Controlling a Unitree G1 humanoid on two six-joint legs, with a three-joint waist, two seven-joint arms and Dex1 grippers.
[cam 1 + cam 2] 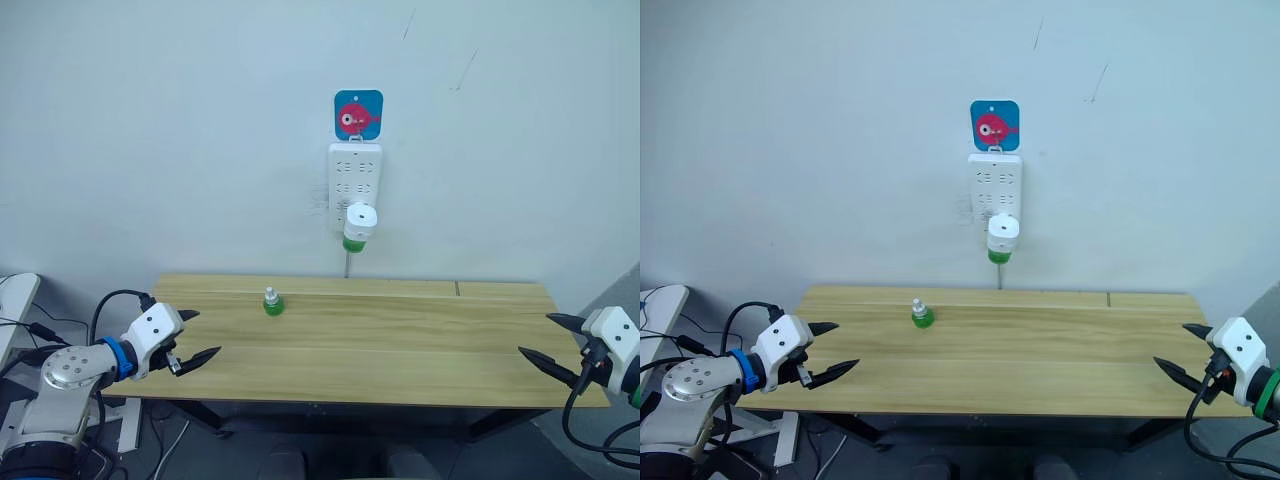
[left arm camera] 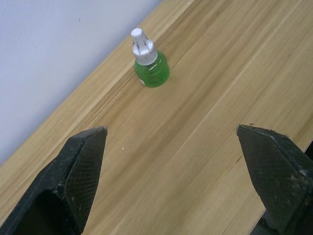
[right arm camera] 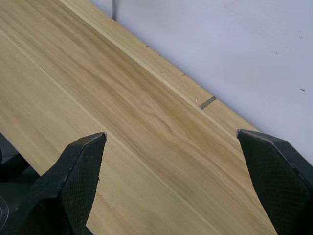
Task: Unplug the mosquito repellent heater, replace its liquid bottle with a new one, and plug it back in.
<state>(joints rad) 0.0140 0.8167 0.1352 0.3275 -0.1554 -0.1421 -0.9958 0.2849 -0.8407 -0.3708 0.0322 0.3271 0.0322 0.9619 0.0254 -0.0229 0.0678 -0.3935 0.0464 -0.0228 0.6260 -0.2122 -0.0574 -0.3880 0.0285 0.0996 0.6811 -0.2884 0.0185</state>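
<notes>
meanwhile both the left pincer (image 1: 197, 335) and right pincer (image 1: 549, 339) gape wide, empty, over the table (image 1: 400, 340) ends.

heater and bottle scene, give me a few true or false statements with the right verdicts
1. The mosquito repellent heater is plugged into the power strip on the wall. True.
2. A spare green bottle stands upright on the wooden table. True.
3. The left gripper is shut on the spare green bottle. False: its fingers are open and apart from the bottle, which stands farther back on the table.
4. The right gripper holds the heater. False: it is open and empty at the table's right end.
5. The heater on the strip has a green bottle under it. True.
6. The spare bottle lies tipped over at the table's right end. False: it is upright, left of the middle.
</notes>
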